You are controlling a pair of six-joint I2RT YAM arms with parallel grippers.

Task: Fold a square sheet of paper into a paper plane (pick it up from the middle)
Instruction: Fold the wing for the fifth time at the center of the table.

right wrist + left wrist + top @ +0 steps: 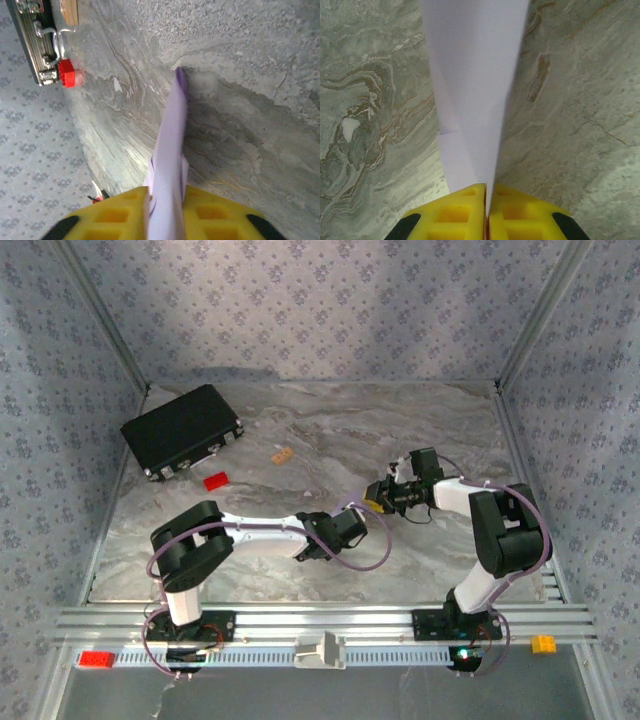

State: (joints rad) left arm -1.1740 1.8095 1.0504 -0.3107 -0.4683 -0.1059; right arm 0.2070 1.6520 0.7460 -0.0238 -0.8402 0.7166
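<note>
**Folded paper at risk of slipping or tearing between two claws**

The paper plane [475, 90], a narrow lilac fold, is held over the marble table [580, 125] between the two arms. It is pinched at the seam of the left gripper [486, 210], whose fingers are clenched flat on it. It is also seated between the fingers of the right gripper [166, 210]; whether pressure is applied there cannot be told. Were that end let loose, the creases could spring open; were both ends pulled, a tear could be caused. The overlapping layers are made out from the left wrist. The pointed tip, the red block [66, 73] and the black case [30, 40] are given by the right wrist.
</note>
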